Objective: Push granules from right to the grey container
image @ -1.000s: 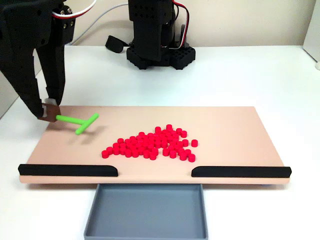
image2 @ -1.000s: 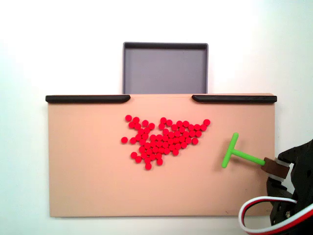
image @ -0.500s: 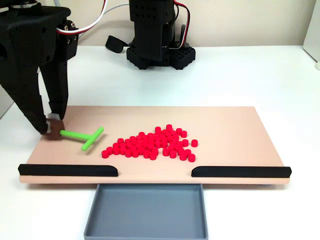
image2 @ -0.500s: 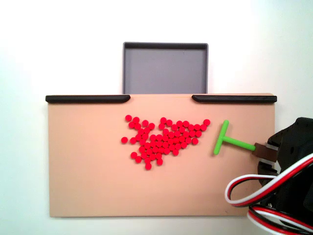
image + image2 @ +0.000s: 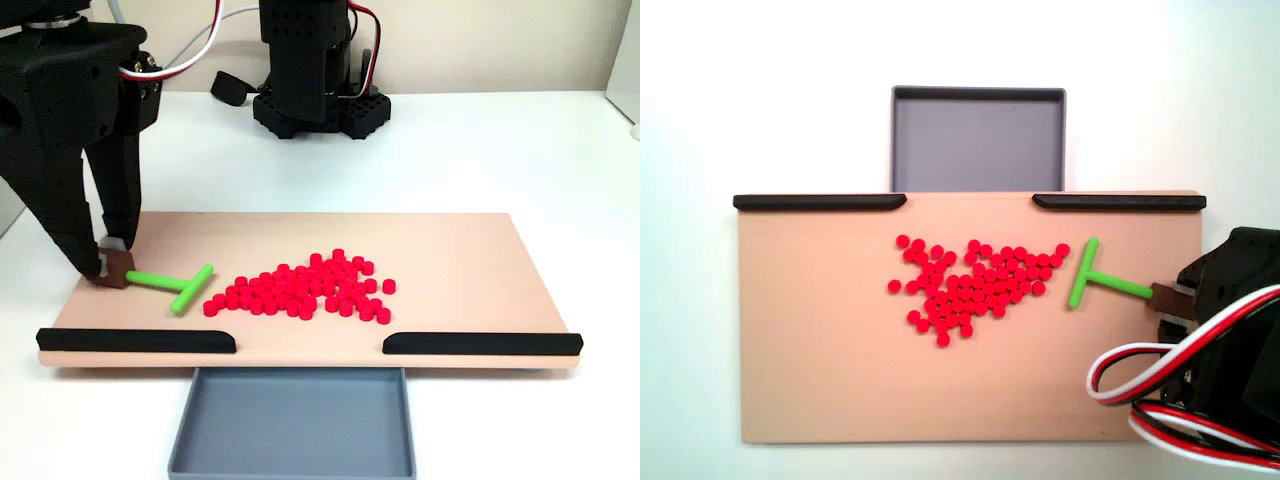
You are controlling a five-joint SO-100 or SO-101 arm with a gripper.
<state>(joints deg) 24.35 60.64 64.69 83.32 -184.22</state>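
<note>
While bare inside, grey container; granules on board.

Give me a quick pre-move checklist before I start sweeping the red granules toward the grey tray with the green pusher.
1. Pusher held: ok. The gripper clamps the brown block at the end of the green pusher.
2. Crossbar beside the pile: ok. In the top-down fixed view it stands just right of the granules, apparently not touching.
3. Gap between the black strips open: ok.
4. Grey container lined up behind that gap: ok, and empty.
5. Crossbar flat on the beige board: cannot tell.
6. Cables clear of the pile: ok.
</note>
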